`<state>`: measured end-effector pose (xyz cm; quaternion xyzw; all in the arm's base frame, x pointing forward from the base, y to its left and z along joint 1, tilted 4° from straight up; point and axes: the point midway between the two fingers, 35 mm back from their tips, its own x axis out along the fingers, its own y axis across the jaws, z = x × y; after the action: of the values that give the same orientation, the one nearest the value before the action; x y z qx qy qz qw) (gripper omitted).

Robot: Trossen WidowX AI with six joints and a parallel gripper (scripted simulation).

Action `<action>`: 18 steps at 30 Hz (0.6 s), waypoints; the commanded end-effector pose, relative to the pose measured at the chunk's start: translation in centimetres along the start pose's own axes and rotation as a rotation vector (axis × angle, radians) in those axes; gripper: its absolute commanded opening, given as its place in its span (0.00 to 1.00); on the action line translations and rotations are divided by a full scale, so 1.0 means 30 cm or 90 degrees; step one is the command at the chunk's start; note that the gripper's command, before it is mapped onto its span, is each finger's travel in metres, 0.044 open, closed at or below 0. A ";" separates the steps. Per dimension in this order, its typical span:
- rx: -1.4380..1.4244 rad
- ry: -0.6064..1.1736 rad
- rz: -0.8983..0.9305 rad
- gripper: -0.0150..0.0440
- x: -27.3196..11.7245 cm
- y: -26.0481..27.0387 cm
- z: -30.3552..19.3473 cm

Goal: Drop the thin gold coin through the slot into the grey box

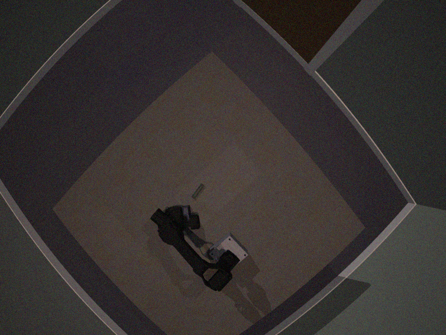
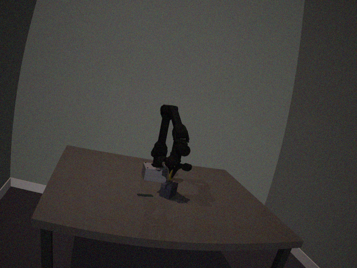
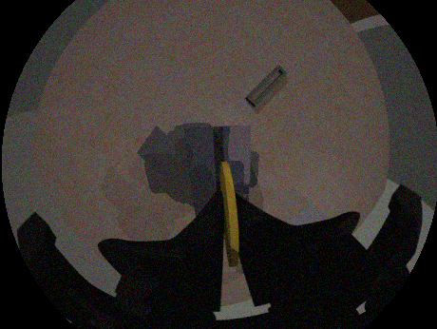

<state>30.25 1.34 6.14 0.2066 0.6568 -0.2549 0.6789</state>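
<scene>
The gold coin (image 2: 170, 175) (image 3: 230, 211) is held on edge, with its long profile running nearly up and down in the wrist view. My gripper (image 3: 223, 195) is shut on it. The closed grey box (image 1: 186, 213) (image 2: 167, 190) (image 3: 240, 135) stands below and beyond the fingers. A narrow dark slot (image 3: 218, 143) runs nearly parallel to the coin in the wrist view, a little left of its far end. In the exterior view the coin's lower edge appears just above the lid; the exact gap is unclear. The arm hides part of the box in the top view. The dark-green holder (image 1: 198, 191) (image 2: 145, 195) (image 3: 267, 88) is empty.
The light base block (image 1: 234, 246) (image 2: 154, 174) with screw holes stands behind the box, under the arm. The holder lies beside the box on the brown table (image 1: 223, 126) (image 2: 109, 213). Shadows of the arm darken the box and the table around it.
</scene>
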 end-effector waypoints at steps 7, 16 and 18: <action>0.001 0.000 0.000 0.25 -0.003 0.000 0.000; 0.001 0.000 0.000 0.25 0.004 0.000 0.001; 0.000 0.000 0.000 0.25 0.009 0.000 0.003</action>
<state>30.26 1.32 6.15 0.2078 0.6558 -0.2558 0.6792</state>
